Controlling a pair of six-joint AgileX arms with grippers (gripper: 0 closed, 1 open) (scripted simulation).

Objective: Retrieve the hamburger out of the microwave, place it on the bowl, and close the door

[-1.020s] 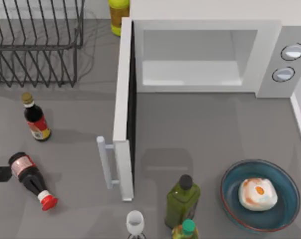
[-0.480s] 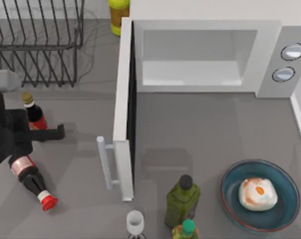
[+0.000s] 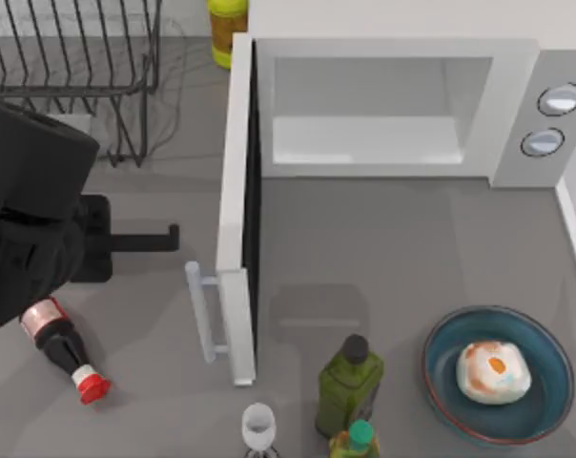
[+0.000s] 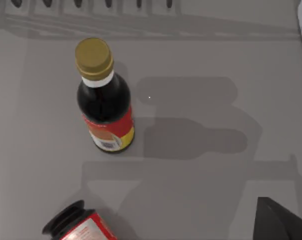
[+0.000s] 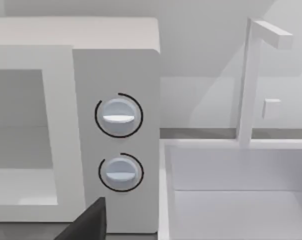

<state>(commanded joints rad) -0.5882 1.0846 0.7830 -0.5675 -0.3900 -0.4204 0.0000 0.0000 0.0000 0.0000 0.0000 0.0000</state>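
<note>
The big white microwave is being kept at the back of the table, with nothing being held inside it. Its door is being left wide open, sticking out toward the front from the microwave's left side. The wire rack is being kept to the left of the microwave.

The left gripper is being held out toward the outside of the door, near it but apart. It cannot be told if this gripper is open or closed. The right gripper is being held in front of the microwave's two knobs, and its state cannot be told either.

The round blue bowl is being kept in front of the microwave's right end. A green bottle is being kept in front of the microwave, between the door and the bowl. A dark bottle with a gold cap is being kept upright under the left arm, and a red-capped bottle is being left lying beside it.

The hamburger is being held in the bowl. It is a small cream lump with orange-brown edges and an orange spot on top.
</note>
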